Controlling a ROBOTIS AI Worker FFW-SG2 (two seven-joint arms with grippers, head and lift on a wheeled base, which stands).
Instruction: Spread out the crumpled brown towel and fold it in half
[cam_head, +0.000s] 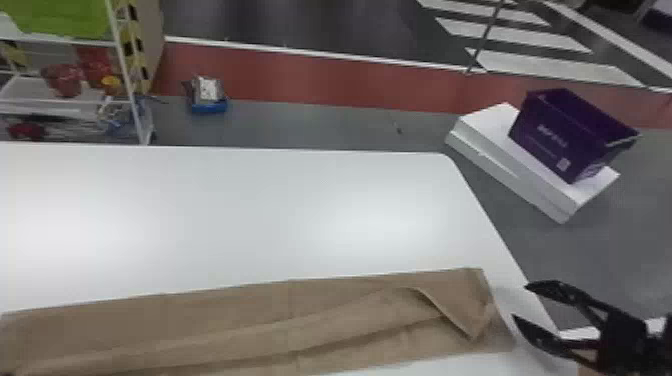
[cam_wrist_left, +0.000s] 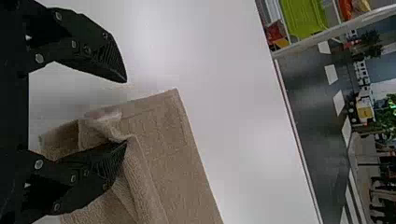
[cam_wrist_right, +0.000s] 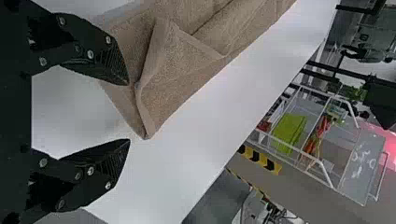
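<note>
The brown towel lies as a long, creased strip along the table's near side, with one corner turned over at its right end. My right gripper stands open just right of that end, over the table's edge. In the right wrist view the right gripper has its fingers apart near the towel's folded corner, with nothing held. The left wrist view has the left gripper open, one finger over a rumpled part of the towel and the other above bare table.
The white table has its right edge beside the right gripper. Beyond it on the floor, a purple bin stands on a white box. A wire rack stands behind the table at the left.
</note>
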